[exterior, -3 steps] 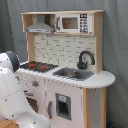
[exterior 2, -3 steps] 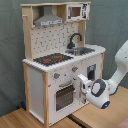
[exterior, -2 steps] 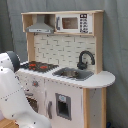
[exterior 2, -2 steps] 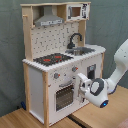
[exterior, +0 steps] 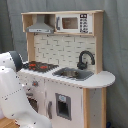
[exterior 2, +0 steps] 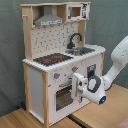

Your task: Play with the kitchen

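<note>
kitchen (exterior 2: 50, 65): stands on the wooden floor before the grey curtain (exterior 2: 10, 45), in both exterior views | hob (exterior 2: 52, 59), faucet (exterior 2: 75, 39) and sink (exterior: 74, 74) on its counter | gripper (exterior 2: 78, 88): you have it at the oven door (exterior 2: 64, 96), just under the knobs (exterior 2: 56, 76) | fingers: you cannot tell how far apart, or whether they hold anything

- Your kitchen (exterior 2: 40, 80) stands on the floor, hood (exterior 2: 48, 20) above the hob (exterior 2: 51, 59).
- In the second exterior view, the gripper (exterior 2: 79, 88) sits before the oven door (exterior 2: 63, 95) (just beside it).
- The faucet (exterior: 85, 59) rises behind the sink (exterior: 73, 74).
</note>
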Motion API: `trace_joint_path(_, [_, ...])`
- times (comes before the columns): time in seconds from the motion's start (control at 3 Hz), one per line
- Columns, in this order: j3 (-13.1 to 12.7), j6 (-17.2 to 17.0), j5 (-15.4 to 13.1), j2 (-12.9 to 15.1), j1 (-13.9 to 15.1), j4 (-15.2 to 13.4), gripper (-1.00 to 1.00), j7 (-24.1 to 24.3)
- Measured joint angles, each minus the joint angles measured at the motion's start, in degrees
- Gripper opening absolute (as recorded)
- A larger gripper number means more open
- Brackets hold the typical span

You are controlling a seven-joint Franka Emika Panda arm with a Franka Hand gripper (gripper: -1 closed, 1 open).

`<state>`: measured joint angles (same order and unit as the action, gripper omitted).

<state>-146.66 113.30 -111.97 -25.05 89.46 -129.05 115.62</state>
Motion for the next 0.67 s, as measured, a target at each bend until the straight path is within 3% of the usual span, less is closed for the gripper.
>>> trace_joint_path(0.33, [0.2,0.0,0.0,0.1,0.4,0.0,1.0,-5.7])
trace_joint_path(0.67, [0.2,0.0,0.0,0.1,0.5,0.0,1.0,-5.9])
